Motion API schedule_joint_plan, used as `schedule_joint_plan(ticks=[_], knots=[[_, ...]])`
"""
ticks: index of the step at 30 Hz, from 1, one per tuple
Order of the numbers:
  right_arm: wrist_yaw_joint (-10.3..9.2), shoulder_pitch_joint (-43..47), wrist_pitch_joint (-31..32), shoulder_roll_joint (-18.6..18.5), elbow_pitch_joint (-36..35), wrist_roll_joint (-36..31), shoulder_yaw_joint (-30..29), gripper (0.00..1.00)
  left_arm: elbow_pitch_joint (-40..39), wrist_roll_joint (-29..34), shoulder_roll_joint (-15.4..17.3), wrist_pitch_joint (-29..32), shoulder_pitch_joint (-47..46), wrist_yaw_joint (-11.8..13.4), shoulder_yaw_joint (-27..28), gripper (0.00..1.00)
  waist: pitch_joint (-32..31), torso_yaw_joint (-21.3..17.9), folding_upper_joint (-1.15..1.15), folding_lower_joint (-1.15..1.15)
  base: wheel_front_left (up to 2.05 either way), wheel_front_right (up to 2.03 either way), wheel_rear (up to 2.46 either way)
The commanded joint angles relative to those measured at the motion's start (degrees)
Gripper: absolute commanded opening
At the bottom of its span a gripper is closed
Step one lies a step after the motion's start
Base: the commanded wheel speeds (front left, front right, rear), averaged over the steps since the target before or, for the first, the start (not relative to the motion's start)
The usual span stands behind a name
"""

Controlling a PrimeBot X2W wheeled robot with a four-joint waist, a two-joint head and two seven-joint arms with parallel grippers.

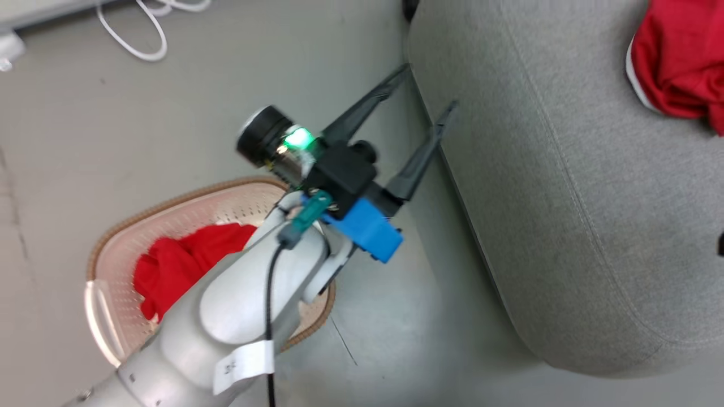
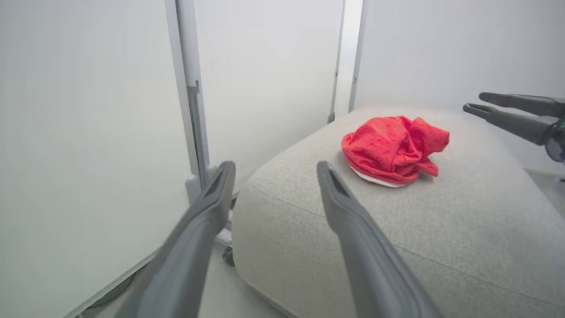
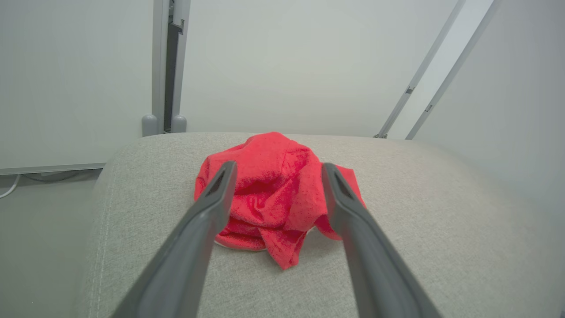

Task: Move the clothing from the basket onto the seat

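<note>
One piece of red clothing [image 1: 186, 254] lies bunched in the cream basket [image 1: 169, 198] on the floor, partly hidden under my left forearm. My left gripper [image 1: 430, 86] hangs open and empty beside the grey seat's [image 1: 565, 198] left edge, fingers pointing at it; the left wrist view shows its spread fingers [image 2: 276, 167] before the seat's [image 2: 441, 238] corner. A second piece of red clothing [image 1: 673, 62] lies crumpled on the seat, white trim showing [image 2: 393, 148]. My right gripper [image 3: 279, 165] is open just short of that heap [image 3: 273, 194], fingers apart either side; it also reaches in at the right [image 2: 473, 101].
A white cable [image 1: 141, 39] loops on the grey floor at the far left. White wall panels with metal posts [image 2: 190, 88] stand behind the seat. A strip of bare floor [image 1: 396, 316] separates the basket from the seat.
</note>
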Motion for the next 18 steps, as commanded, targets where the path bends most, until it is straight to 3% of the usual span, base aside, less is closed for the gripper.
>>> schedule_joint_plan(ticks=[1, 10, 18], knots=[[-0.01, 1.09, -0.06, 0.27, -0.84, 0.04, 1.16, 1.00, -0.68, 0.27, 0.65, -0.25, 2.07, 0.40, 1.63, 1.00, -4.33, 1.88, 0.00, 0.01, 0.00, 0.00, 0.00], [0.00, 3.38, -0.06, 1.43, -5.57, 0.13, 12.67, 1.00, -5.06, 3.24, 0.95, -0.22, 12.38, 1.39, 16.24, 1.00, -12.80, 7.14, 0.00, 0.01, 0.00, 0.00, 0.00], [0.00, 6.48, -0.05, 3.39, -7.63, 0.82, 19.48, 1.00, -5.95, 6.20, -1.15, -0.22, 21.55, -0.21, 28.12, 1.00, -18.80, 11.70, 0.00, 0.01, 0.00, 0.00, 0.00]])
